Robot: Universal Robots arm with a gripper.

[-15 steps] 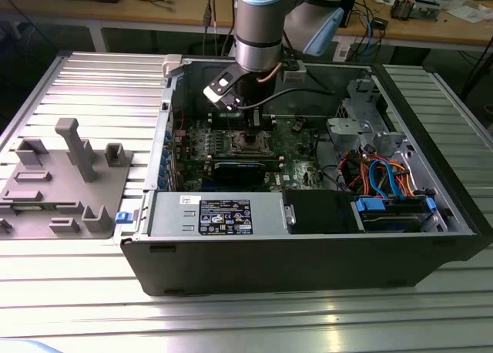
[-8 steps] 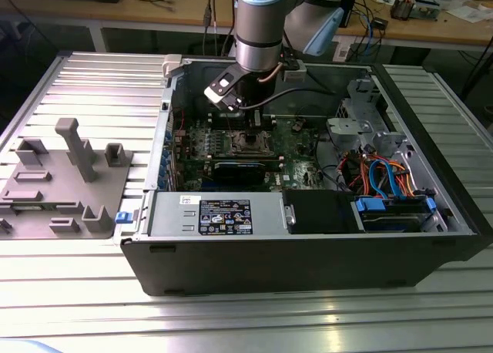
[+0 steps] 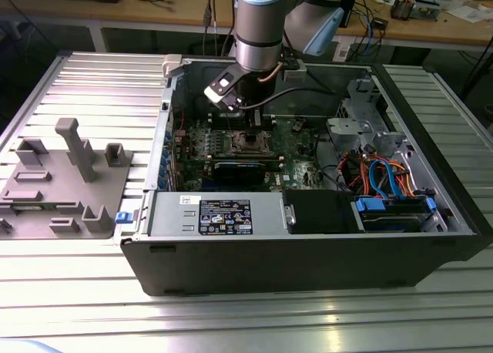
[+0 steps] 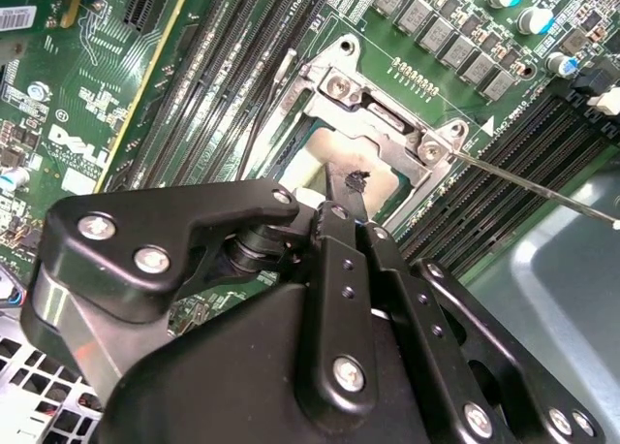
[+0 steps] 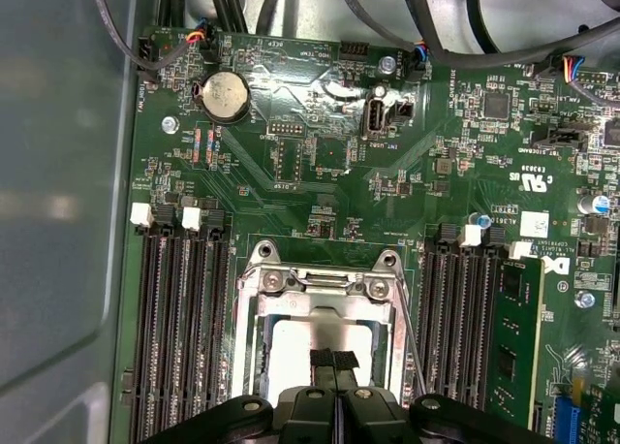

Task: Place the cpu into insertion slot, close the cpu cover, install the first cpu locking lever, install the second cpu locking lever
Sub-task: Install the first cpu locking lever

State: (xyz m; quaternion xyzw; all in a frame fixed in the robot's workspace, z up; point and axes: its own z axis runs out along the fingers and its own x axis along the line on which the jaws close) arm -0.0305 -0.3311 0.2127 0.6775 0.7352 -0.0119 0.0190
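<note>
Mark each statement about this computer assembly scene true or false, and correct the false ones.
1. The gripper is over the motherboard inside the computer case. True.
2. The gripper's fingers are spread wide apart. False: they are pressed together.
3. The cpu is lifted clear of the board. False: the cpu lies flat in the socket, under the gripper's tip.
4. A round coin battery sits on the motherboard. True.
5. The grey fixture tray lies inside the computer case. False: it lies on the table outside the case, to the exterior view's left.
</note>
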